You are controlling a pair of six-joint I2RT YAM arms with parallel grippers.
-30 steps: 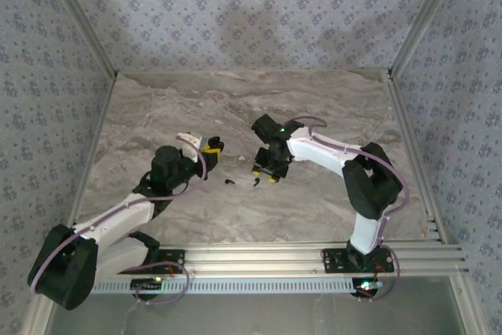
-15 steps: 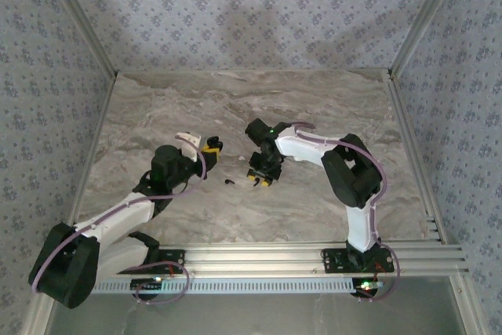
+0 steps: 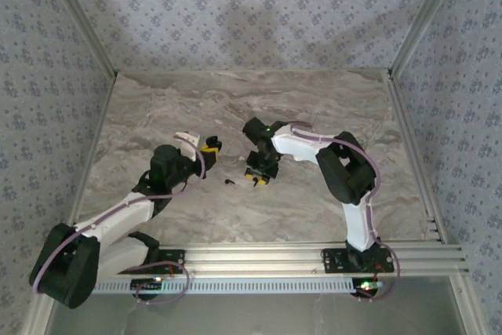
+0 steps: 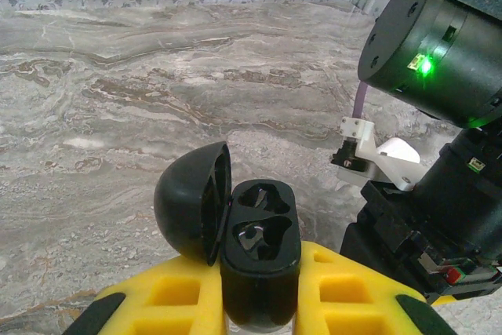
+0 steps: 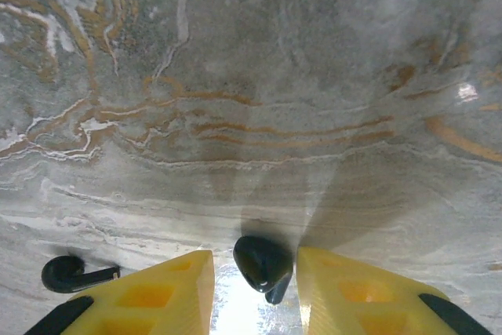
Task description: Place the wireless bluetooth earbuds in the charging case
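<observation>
1. Fingers of my left gripper point(image 4: 261, 297) are clamped on the charging case point(image 4: 259, 260), its lid swung open and both wells facing up.
2. My right gripper point(image 5: 251, 272) is down on the table point(image 5: 314, 76) to the right of the case, jaws parted around one earbud point(image 5: 263, 263), with a gap on its left side.
3. The other earbud point(image 5: 74, 274) lies flat, also right of the case, just short of that gripper.
</observation>
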